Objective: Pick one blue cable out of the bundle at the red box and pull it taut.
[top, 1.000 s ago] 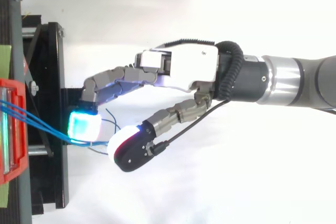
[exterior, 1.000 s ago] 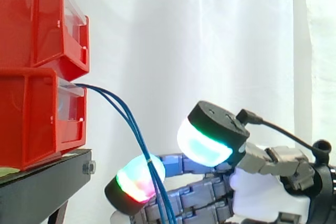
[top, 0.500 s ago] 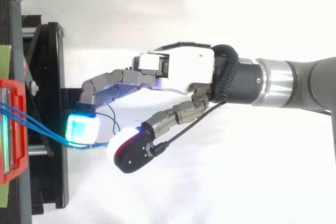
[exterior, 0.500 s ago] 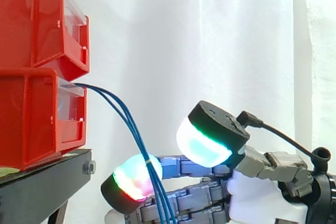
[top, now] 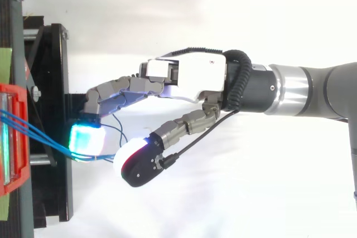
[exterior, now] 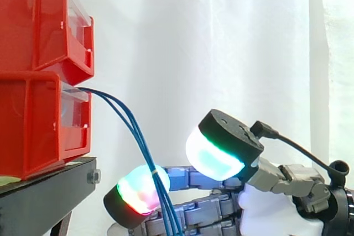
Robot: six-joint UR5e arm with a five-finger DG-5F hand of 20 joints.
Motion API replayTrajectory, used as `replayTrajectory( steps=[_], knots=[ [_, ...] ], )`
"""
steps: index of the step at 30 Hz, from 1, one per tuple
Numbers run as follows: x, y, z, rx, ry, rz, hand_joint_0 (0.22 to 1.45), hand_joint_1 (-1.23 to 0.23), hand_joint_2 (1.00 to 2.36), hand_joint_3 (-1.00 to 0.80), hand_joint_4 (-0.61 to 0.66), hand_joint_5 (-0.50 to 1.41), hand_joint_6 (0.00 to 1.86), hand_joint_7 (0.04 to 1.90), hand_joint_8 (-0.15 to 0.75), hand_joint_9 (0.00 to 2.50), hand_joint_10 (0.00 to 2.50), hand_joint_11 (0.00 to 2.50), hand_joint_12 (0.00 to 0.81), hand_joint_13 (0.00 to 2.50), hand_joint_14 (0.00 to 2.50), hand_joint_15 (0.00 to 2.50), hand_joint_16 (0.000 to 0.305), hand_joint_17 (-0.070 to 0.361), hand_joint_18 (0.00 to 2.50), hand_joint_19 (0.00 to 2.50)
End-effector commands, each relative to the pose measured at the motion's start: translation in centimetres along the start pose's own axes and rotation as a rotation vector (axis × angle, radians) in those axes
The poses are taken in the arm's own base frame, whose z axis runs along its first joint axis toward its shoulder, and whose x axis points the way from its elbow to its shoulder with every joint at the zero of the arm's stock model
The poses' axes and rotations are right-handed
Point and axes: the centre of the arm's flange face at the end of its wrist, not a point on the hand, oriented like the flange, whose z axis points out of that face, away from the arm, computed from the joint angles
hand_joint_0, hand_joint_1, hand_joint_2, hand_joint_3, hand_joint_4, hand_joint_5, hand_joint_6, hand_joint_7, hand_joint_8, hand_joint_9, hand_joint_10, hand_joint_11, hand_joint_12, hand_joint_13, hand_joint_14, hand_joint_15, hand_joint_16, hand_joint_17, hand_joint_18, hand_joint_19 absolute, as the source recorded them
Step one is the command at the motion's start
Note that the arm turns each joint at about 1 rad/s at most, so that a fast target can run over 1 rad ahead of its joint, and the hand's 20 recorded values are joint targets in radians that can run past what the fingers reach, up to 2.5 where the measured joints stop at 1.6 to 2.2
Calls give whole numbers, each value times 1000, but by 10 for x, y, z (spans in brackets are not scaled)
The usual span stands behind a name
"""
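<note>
My hand (top: pixel 189 76) is hovering open with the blue cables (exterior: pixel 133 131) passing between thumb and fingers (top: pixel 86 137), that gap showing from above.

A white, softly pleated curtain (exterior: pixel 221 37) in bright even light behind a black stand (exterior: pixel 38 200).

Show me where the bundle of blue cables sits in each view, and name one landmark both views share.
Side view: the blue cables leave the lower of the red bins at left and arc down and right to the bottom edge.
Top view: the blue cables run from the left edge, mid-height, rightwards and slightly down over the black stand.
Shared landmark: the red bins, at the left edge in both.
</note>
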Motion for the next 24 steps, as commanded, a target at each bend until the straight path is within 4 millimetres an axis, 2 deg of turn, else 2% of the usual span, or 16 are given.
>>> replayTrajectory(
  steps=[1, 9, 14, 24],
  knots=[
    [-2, -3, 0, -13, -3, 9, 589, -684, 1002, -475, 333, -116, 502, 1059, 325, 557, 3, 141, 366, 432, 6, 174, 53, 119, 399, 294],
    [-2, -3, 2, -32, 5, 11, 588, -684, 1001, -478, 331, -117, 503, 1061, 327, 557, 3, 148, 367, 429, 6, 170, 53, 119, 398, 294],
    [-1, -26, -2, -35, 5, 21, 587, -684, 1002, -478, 330, -117, 502, 1058, 328, 553, 3, 145, 367, 427, 6, 172, 53, 119, 398, 294],
    [-3, -25, -1, -48, 3, 34, 585, -682, 1002, -476, 334, -117, 503, 1052, 328, 555, 3, 145, 367, 431, 6, 174, 53, 119, 396, 294]
  ],
)
